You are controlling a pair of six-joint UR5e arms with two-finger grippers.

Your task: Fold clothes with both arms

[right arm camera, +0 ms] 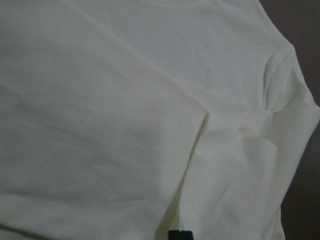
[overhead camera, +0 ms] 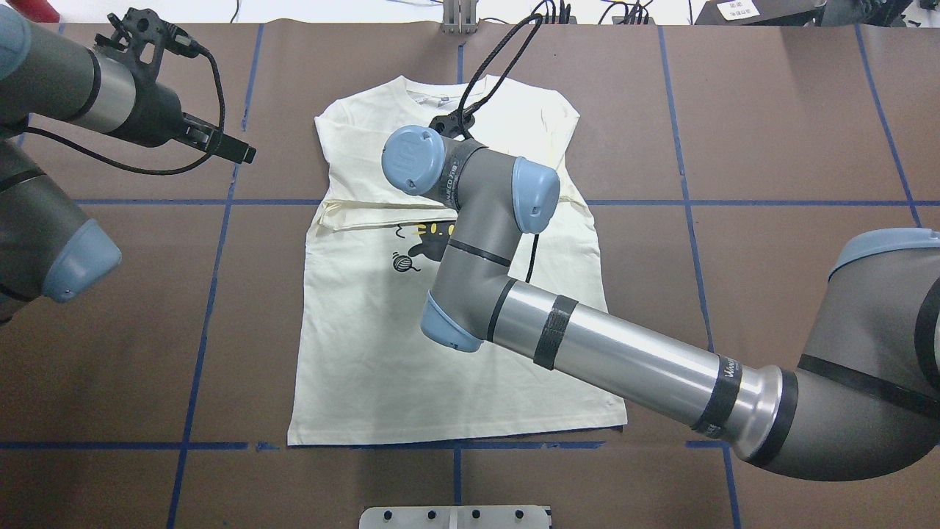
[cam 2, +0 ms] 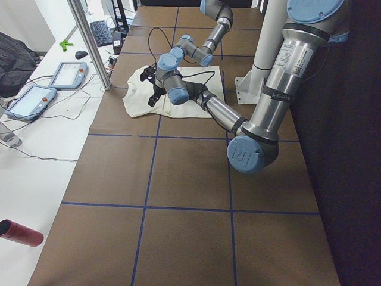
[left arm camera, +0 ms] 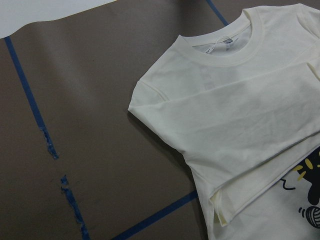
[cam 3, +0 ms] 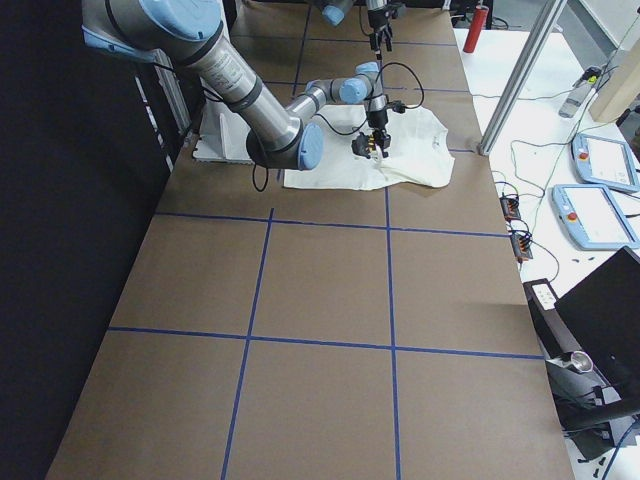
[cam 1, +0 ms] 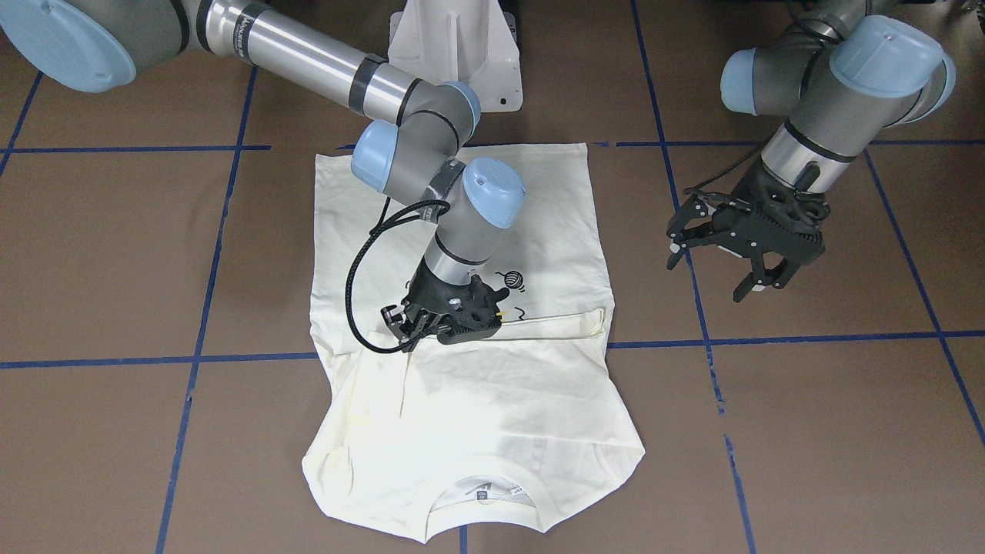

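Gaping wide, L gripper (cam 1: 716,271) jaws hold nothing. Unit hangs over bare table (cam 1: 831,400), just beside shirt (cam 1: 477,400), not touching it. R gripper (cam 1: 406,331) jaws: down at fabric mid-shirt, by sleeve fold; nearly closed. Shirt lies flat at table ctr, print side up, sleeves folded across chest, collar toward operators' side, hem toward pedestal (cam 1: 454,46). R arm (overhead camera: 624,360) reaches over shirt.
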